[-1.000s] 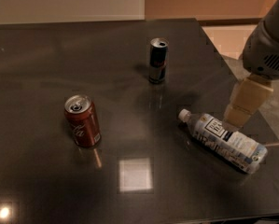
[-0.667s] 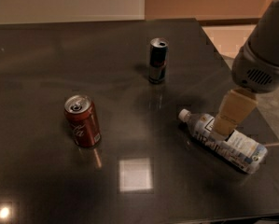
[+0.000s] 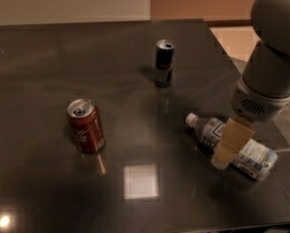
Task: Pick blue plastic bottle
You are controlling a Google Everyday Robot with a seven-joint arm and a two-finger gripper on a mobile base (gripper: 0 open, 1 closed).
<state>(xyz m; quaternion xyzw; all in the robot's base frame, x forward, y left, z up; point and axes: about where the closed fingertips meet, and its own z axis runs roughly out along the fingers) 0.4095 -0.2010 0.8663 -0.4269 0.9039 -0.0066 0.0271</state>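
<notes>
The blue plastic bottle [image 3: 207, 129] lies on its side on the dark table [image 3: 47, 52] at the right, white cap pointing left, label end toward the right edge. My gripper [image 3: 228, 152] hangs from the big grey arm at the upper right and sits over the middle of the bottle, its tan finger covering part of the label. A red soda can [image 3: 86, 125] stands at the left. A slim dark can [image 3: 164, 62] stands at the back centre.
The table's right edge runs close behind the bottle, with a lighter floor [image 3: 234, 38] beyond it. A bright square light reflection [image 3: 141, 180] shows on the table in front.
The arm has come down and to the left, from above and right of the bottle to over its middle. The bottle and both cans have not moved.
</notes>
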